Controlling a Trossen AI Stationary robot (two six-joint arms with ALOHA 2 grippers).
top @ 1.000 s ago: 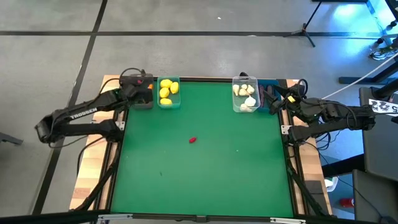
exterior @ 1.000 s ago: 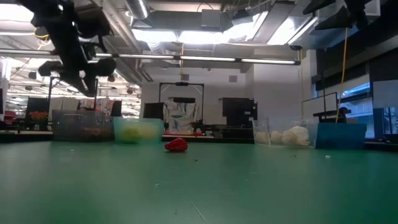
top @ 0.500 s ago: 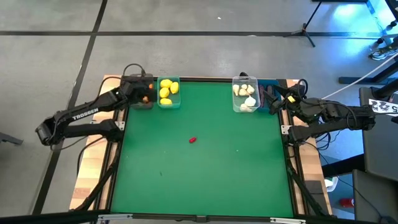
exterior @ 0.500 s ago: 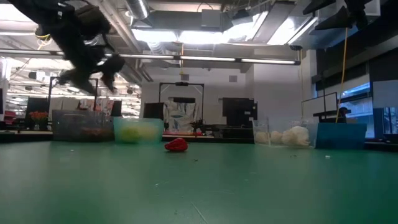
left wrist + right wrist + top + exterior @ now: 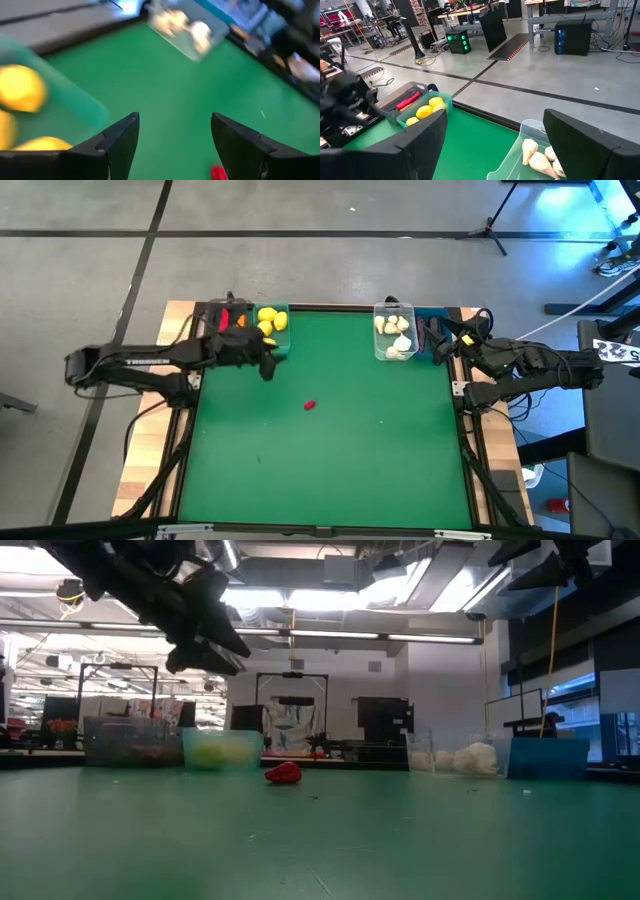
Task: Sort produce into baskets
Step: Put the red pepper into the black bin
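A small red piece (image 5: 310, 405) lies alone on the green mat; it also shows in the low view (image 5: 284, 773). At the far edge stand a dark bin (image 5: 225, 332) with a red pepper and an orange carrot, a teal bin (image 5: 272, 326) with yellow lemons, a clear bin (image 5: 393, 332) with white garlic, and a blue bin (image 5: 430, 330). My left gripper (image 5: 267, 367) is open and empty in the air, just near of the teal bin, its fingers (image 5: 120, 145) pointing out over the mat. My right gripper (image 5: 446, 340) is open over the blue bin.
The mat's middle and near half (image 5: 330, 460) hold only the red piece. A wooden frame (image 5: 150, 450) borders the table on the left and right. The bins line the far edge with a gap (image 5: 330, 330) between the teal and the clear one.
My left gripper has swung from above the dark bin toward the table's right and near edges, out over the mat by the teal bin. It has turned to point toward the red piece. The red pepper and carrot in the dark bin now show uncovered.
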